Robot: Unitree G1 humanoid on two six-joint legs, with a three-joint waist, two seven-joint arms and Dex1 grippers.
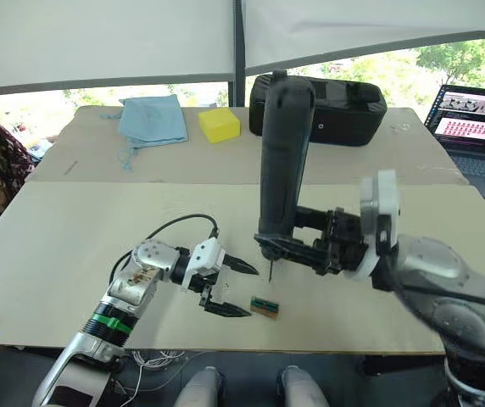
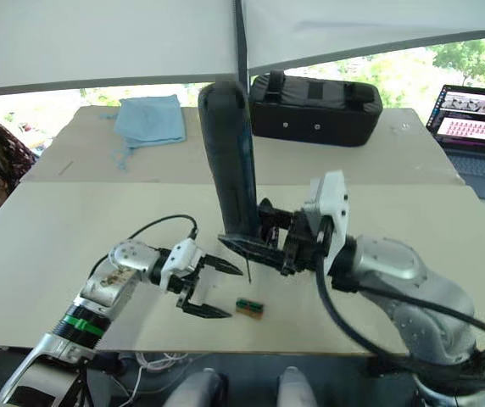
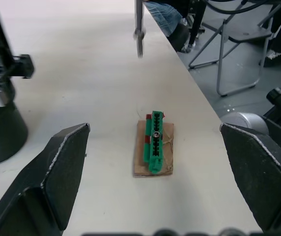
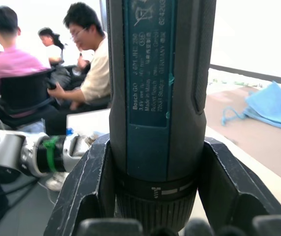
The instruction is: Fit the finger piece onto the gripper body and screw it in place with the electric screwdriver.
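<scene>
1. Small green toothed part on a brown card [image 1: 264,307], lower centre of the frame, at the table's [image 1: 73,254] near edge.
2. Left gripper [image 1: 225,288], fingers apart, empty, just left of it.
3. Thick dark grey cylindrical electric screwdriver [image 1: 281,161], upright mid-frame, clamped in right gripper [image 1: 298,242]; bit hangs above the part.
4. Advice: keep the bit vertical and lower slowly.

My head's stereo pair looks forward and down over the same table [image 1: 73,254] from close offsets. My left wrist camera faces the tabletop nearby; my right wrist camera sits tight against the electric screwdriver [image 4: 160,98].
</scene>
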